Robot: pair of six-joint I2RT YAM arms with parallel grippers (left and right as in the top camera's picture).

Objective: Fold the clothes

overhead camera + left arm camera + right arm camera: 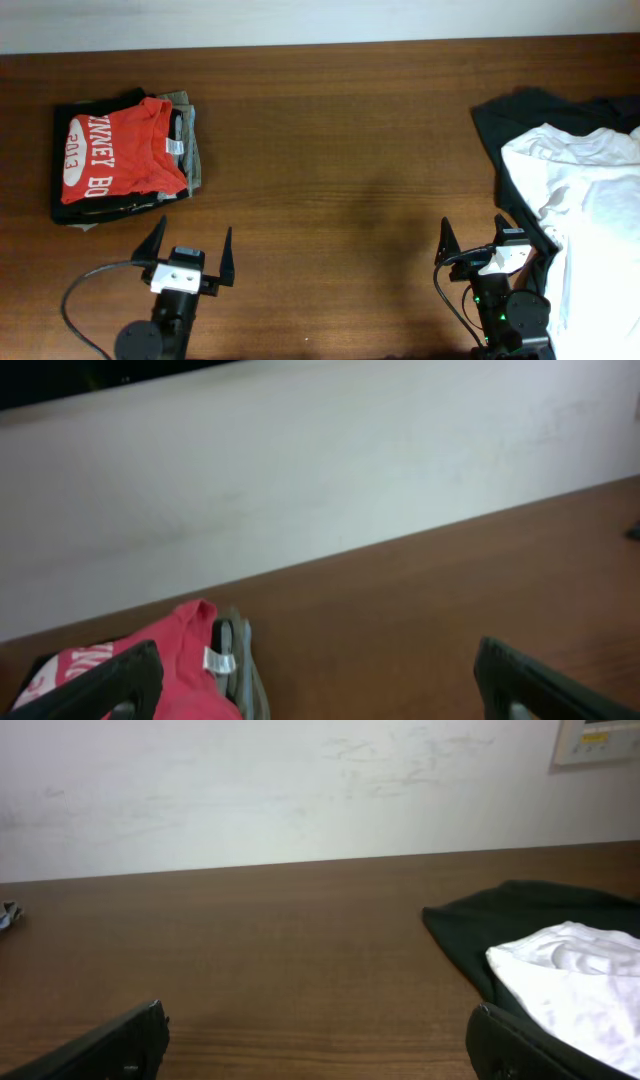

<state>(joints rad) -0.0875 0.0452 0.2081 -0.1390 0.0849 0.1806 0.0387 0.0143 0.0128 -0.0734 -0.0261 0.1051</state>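
Observation:
The orange-red T-shirt [120,155] with white lettering lies folded on top of a stack at the far left of the table. Its collar and label show in the left wrist view [185,655]. My left gripper [192,245] is open and empty, near the front edge, just in front of the stack; in the left wrist view [320,685] its fingers frame the edge of the stack and bare wood. My right gripper [482,240] is open and empty at the front right, and in the right wrist view [320,1040] it is beside the dark garment's edge.
Black and grey folded garments [195,140] lie under the orange-red shirt. At the right a plain white shirt [590,200] lies loose on a black garment [520,115], also in the right wrist view [570,970]. A white wall runs behind the table.

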